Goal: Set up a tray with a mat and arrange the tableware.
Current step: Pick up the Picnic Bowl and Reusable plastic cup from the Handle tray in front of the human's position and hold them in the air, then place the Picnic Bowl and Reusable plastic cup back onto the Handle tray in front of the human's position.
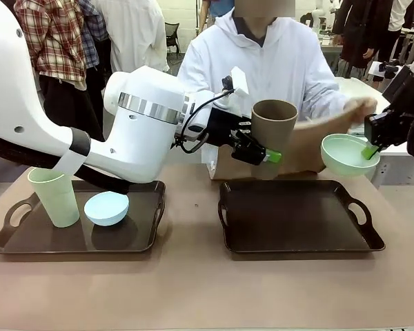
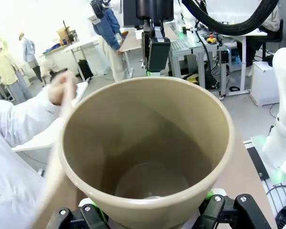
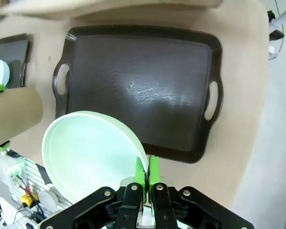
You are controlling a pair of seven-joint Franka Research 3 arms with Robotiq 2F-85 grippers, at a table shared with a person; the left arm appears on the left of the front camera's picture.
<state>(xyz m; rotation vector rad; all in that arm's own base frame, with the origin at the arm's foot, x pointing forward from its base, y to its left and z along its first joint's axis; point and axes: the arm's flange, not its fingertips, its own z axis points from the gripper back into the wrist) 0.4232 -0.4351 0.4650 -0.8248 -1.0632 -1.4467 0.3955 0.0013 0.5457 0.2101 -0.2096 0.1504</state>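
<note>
My left gripper (image 1: 263,153) is shut on the brown tumbler (image 1: 274,124) and holds it upright in the air above the far edge of the right tray (image 1: 297,221). The left wrist view looks into the tumbler's mouth (image 2: 148,157). At the right, my right gripper (image 1: 370,149) pinches the rim of the mint green bowl (image 1: 346,154), also held in the air; its pads (image 3: 142,171) clamp that bowl (image 3: 90,152). The pale green tumbler (image 1: 54,196) and light blue bowl (image 1: 106,207) stand on the left tray (image 1: 134,238). A person's blurred hand (image 1: 359,109) moves a tan mat (image 1: 307,148).
The right tray (image 3: 143,90) is dark, bare and has a handle at each short end. It lies close beside the left tray on the tan table (image 1: 193,289). The person in white sits just behind the far table edge.
</note>
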